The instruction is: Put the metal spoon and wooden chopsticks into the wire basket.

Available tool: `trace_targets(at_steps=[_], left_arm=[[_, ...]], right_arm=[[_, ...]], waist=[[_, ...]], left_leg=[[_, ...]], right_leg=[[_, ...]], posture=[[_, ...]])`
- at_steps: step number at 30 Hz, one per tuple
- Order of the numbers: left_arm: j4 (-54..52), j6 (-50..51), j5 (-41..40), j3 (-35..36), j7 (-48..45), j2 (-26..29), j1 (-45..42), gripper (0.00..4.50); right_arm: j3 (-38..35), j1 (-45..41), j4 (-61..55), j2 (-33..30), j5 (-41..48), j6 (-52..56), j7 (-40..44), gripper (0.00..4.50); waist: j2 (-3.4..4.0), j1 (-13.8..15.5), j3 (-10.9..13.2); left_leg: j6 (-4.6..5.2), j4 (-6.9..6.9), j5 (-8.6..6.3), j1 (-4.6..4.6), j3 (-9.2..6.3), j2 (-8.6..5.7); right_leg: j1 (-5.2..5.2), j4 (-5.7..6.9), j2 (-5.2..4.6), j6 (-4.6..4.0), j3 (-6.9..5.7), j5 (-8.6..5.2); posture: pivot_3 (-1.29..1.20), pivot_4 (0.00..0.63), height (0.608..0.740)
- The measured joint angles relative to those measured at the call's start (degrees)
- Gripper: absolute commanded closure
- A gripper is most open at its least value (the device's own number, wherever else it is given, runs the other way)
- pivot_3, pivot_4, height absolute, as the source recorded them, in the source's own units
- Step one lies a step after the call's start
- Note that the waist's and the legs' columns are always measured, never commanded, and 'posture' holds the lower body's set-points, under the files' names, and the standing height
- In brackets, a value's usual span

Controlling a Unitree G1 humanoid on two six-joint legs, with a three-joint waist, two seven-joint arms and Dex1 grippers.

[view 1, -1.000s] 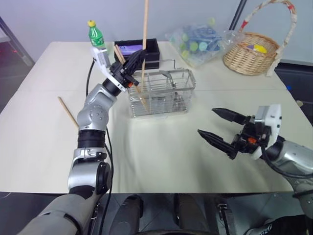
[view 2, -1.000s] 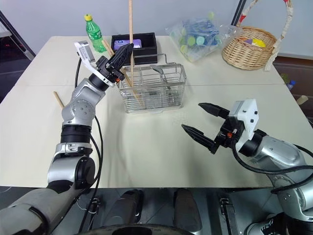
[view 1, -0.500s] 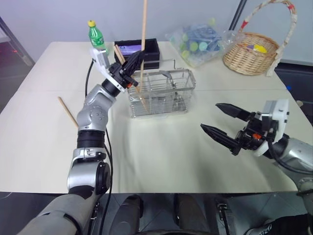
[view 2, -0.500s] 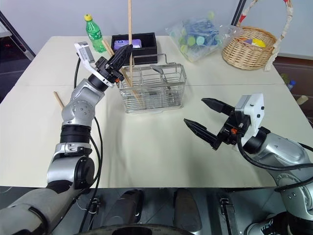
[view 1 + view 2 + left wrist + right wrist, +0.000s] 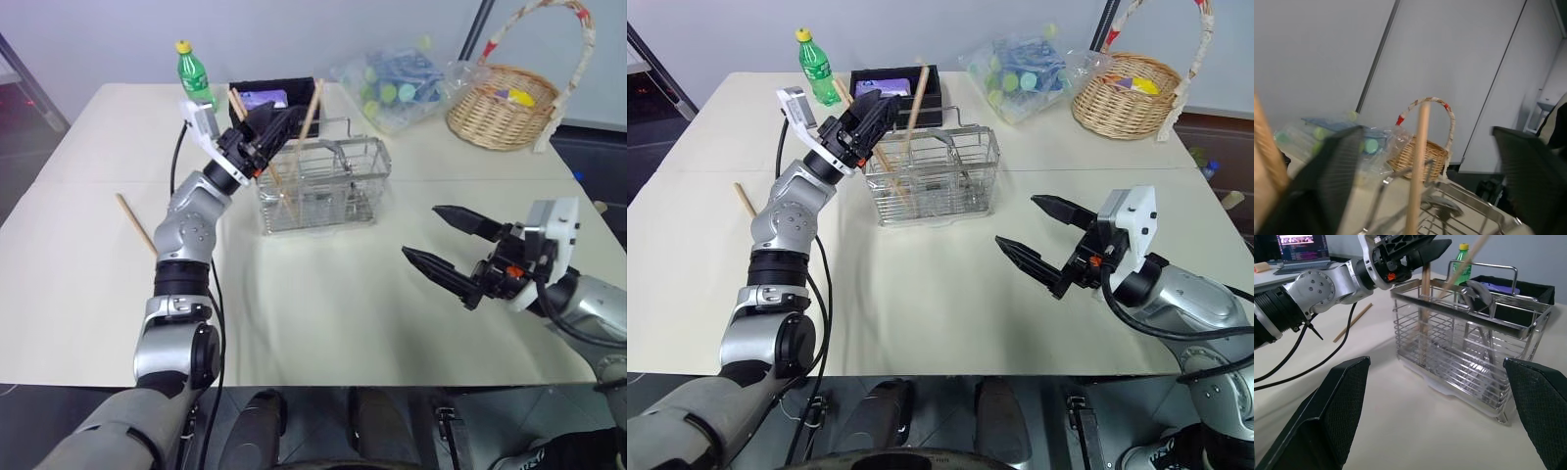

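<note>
Left tool: my fingers stand spread above the near-left corner of the wire basket; nothing is pinched between them.
Right tool: my fingers stand spread and empty, hanging over bare tabletop, well apart from the basket on its right.
Basket position: upright, mid-tabletop, just in front of a black box.
Chopsticks in basket: one stick leans tilted in the left compartment, its top just beside my left fingers and apart from them; at least one more stick stands behind my left tool.
Spoon: a shiny bowl-shaped end shows at the basket's rim in the right wrist view. I judge it to be the spoon, already inside.
Chopstick remaining: one stick lies flat on the tabletop to the left of my left arm, well apart from the basket.
Progress: I judge the task mostly done. The loose stick on the left is what remains, as far as can be seen.
Open room: broad bare tabletop in front of the basket and on the left around the loose stick.
Obstacles: a green bottle stands behind my left tool; a wicker basket and a plastic bag sit far right, clear of the route.
Edge note: the loose stick lies short of the left edge.
</note>
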Motion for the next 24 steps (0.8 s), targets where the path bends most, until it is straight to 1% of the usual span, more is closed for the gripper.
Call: trace_targets(at_steps=[4,9,12,14,16,18,21,24], left_arm=[[-1.72,1.04,-0.51,0.04,0.31,0.06,0.04,0.05],[-8.0,4.7,-4.86,1.44,2.52,0.79,-0.55,0.05],[-11.49,7.88,-9.22,4.21,6.35,2.51,-4.32,0.05],[-12.96,8.97,-11.37,6.58,9.92,4.88,-8.4,0.05],[-12.85,9.05,-11.63,9.1,13.9,7.99,-11.76,0.05],[-11.05,8.6,-9.89,10.19,18.13,11.27,-12.81,0.05],[-3.77,7.51,-0.99,9.64,26.83,17.37,-12.37,0.05],[2.11,7.84,6.97,8.14,34.94,21.53,-9.42,0.05]], right_arm=[[0.01,0.0,0.0,0.0,-0.05,-0.02,0.11,0.0],[0.13,-0.49,0.06,0.0,-0.11,-0.03,0.52,0.0],[0.28,-1.55,0.06,0.01,-0.05,-0.03,0.58,0.0],[0.59,-2.22,0.01,0.02,0.06,-0.02,0.58,0.0],[1.28,-2.82,-0.22,0.01,0.19,0.0,0.62,0.0],[1.55,-3.37,-0.64,0.0,0.59,0.02,0.77,0.0],[2.57,-3.97,-1.76,-0.32,1.15,0.03,1.77,0.0],[3.61,-4.83,-2.03,-0.97,1.17,0.02,3.38,0.0]], waist=[[0.0,0.04,0.0],[0.0,-0.06,0.0],[-0.01,-0.05,0.01],[-0.01,-0.09,0.01],[0.03,-0.21,-0.01],[0.09,-0.16,-0.05],[0.08,-0.17,-0.04],[0.06,-0.1,-0.03]], left_leg=[[0.0,0.0,0.0,0.0,0.0,0.0],[0.0,0.0,0.0,-0.01,-0.01,0.0],[0.0,0.0,0.0,-0.02,-0.03,0.01],[0.0,0.0,0.0,-0.01,-0.02,0.0],[0.01,-0.02,-0.01,0.03,-0.01,0.0],[0.03,-0.04,-0.02,0.11,-0.01,0.0],[0.03,-0.03,-0.02,0.14,-0.01,0.0],[0.04,-0.04,-0.02,0.11,-0.02,0.0]], right_leg=[[0.0,-0.01,0.0,0.0,0.0,0.0],[-0.01,0.0,0.0,0.0,0.0,0.0],[-0.02,0.0,0.0,0.0,-0.01,0.0],[-0.02,0.0,0.0,0.0,0.0,0.0],[-0.01,0.0,0.01,0.01,0.0,-0.01],[0.05,0.01,0.01,0.02,0.01,-0.02],[0.06,0.03,0.03,0.02,0.01,-0.02],[0.04,0.02,0.03,0.02,0.01,-0.02]], posture=[[0.0,0.15,0.74],[0.0,0.15,0.74],[0.0,0.15,0.74],[0.0,0.15,0.74],[0.0,0.15,0.74],[0.0,0.15,0.74],[0.0,0.15,0.74],[0.0,0.15,0.74]])
